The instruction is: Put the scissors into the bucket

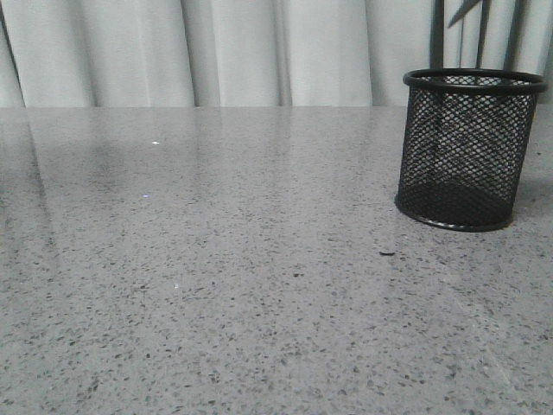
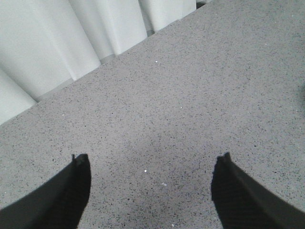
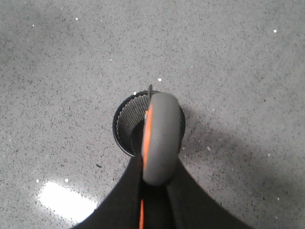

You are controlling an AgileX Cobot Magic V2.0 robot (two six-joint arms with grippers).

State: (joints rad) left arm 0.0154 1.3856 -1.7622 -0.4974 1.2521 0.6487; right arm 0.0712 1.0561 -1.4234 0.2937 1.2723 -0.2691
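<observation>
The bucket (image 1: 471, 149), a black wire-mesh cup, stands upright at the table's right in the front view. In the right wrist view my right gripper (image 3: 159, 168) is shut on the scissors (image 3: 162, 131). It holds their grey handle with the orange lining directly above the bucket's open mouth (image 3: 125, 125). The blades point down and are mostly hidden behind the handle. In the front view slim dark shapes (image 1: 467, 10) hang above the bucket at the top edge; I cannot tell blades from fingers there. My left gripper (image 2: 151, 164) is open and empty over bare table.
The grey speckled table (image 1: 216, 277) runs from the bucket to the left edge. A pale curtain (image 1: 216, 52) hangs behind the table's far edge. A bright glare patch (image 3: 64, 200) lies on the table near the bucket.
</observation>
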